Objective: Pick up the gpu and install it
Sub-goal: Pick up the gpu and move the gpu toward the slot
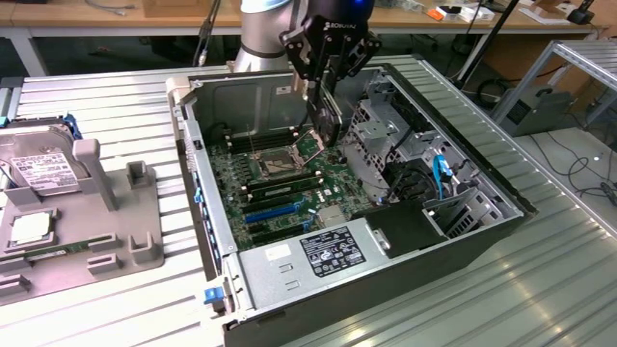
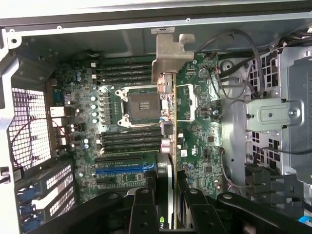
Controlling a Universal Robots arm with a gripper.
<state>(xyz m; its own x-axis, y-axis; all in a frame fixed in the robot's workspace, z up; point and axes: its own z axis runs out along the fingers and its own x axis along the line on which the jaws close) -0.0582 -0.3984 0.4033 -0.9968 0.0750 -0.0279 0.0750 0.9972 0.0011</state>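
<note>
The gripper is closed to a middle width on the gpu. The card hangs on its edge in the upper middle of the exterior view, inside the open computer case and just above the CPU socket. In the wrist view, the gripper pinches the gpu near its middle, and the silver bracket is at the far end.

I see three dangers:
- The card is held near its middle only, so I think it could tilt or slip in the grip.
- A low corner could strike the open socket, which has delicate contacts.
- The drive cage is just beside the card on the exterior view's right, and the bracket may catch on it.

By count there is one gpu, one gripper, one case, one socket and one blue slot. There is also one hard drive, on the grey tray at the left of the frame. The memory slots seem to be four on each side of the socket, but the light is dim there, so I am not certain.
</note>
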